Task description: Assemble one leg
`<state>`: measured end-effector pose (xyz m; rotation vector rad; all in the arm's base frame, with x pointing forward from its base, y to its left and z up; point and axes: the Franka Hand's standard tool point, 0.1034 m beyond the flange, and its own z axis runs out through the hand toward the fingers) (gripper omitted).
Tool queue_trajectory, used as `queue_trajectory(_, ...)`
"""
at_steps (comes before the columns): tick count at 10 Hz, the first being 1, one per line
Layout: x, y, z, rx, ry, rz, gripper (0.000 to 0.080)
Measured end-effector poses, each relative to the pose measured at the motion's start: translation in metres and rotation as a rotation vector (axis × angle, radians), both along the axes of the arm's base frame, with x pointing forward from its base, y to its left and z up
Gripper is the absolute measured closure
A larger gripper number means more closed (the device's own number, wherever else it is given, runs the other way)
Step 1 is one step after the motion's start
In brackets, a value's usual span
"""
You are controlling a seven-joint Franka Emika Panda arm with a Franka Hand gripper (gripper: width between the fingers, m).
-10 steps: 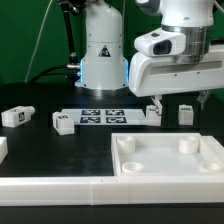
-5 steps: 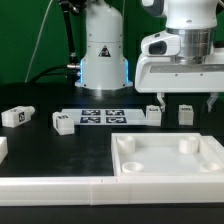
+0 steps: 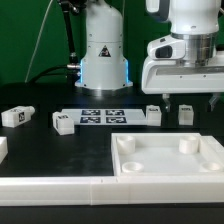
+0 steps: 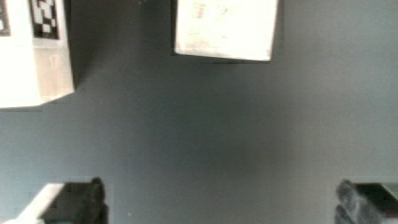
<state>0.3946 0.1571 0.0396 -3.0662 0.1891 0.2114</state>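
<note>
Several small white legs with marker tags lie on the black table: one (image 3: 18,116) at the exterior view's left, one (image 3: 63,122) beside the marker board, and two (image 3: 153,113) (image 3: 186,113) at the right. My gripper (image 3: 192,102) hangs open and empty near the rightmost leg. In the wrist view my gripper (image 4: 221,205) is open over bare table. A plain-faced leg (image 4: 228,28) and a tagged leg (image 4: 32,55) lie beyond the fingertips (image 4: 71,203), and neither is between them.
The large white panel with corner sockets (image 3: 150,163) lies in front of the gripper. The marker board (image 3: 100,116) lies in the middle. A long white bar (image 3: 50,187) runs along the front edge. The robot base (image 3: 103,50) stands behind.
My gripper has moved toward the exterior view's right, from over the two right-hand legs to over bare table near the rightmost one. It stays open. No part has moved.
</note>
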Motion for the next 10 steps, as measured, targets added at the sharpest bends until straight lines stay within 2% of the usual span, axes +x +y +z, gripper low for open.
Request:
queue_trajectory(2, -0.004, -0.004, -0.001, -0.001, 0.088, 0.026, 0.0150)
queue_trajectory(3, -0.001, -0.005, -0.001, 0.015, 0.128, 0.023, 0.0150)
queue_trajectory(5, -0.010, -0.001, 0.002, 0.022, 0.302, 0.056, 0.0150)
queue_trajectory(8, -0.028, 0.000, -0.002, 0.031, 0.498, 0.069, 0.0150)
queue_trajectory(9, -0.029, -0.002, 0.000, 0.039, 0.621, 0.080, 0.0150)
queue_trajectory(10, -0.022, -0.001, -0.005, 0.046, 0.661, 0.077, 0.0150)
